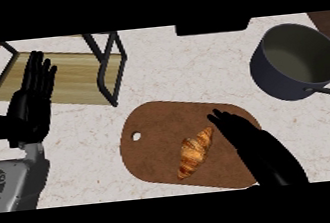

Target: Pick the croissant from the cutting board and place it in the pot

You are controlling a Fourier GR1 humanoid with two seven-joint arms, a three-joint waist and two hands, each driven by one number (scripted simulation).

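On the counter, the cutting board lies near the pot, the right hand hovers open-fingered, apparently lining up a grasp, the left hand rests open at the left, and the croissant lies on the board just beside the right fingers.

Black left robot hand, grey forearm; black right robot hand.

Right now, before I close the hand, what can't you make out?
- Head view: whether the right hand touches the croissant or hovers beside it; the steep downward look hides height.
- Head view: the cutting board; its lower right edge is hidden under that hand.
- Head view: the pot; its handle's end is cut off by the picture's right edge.
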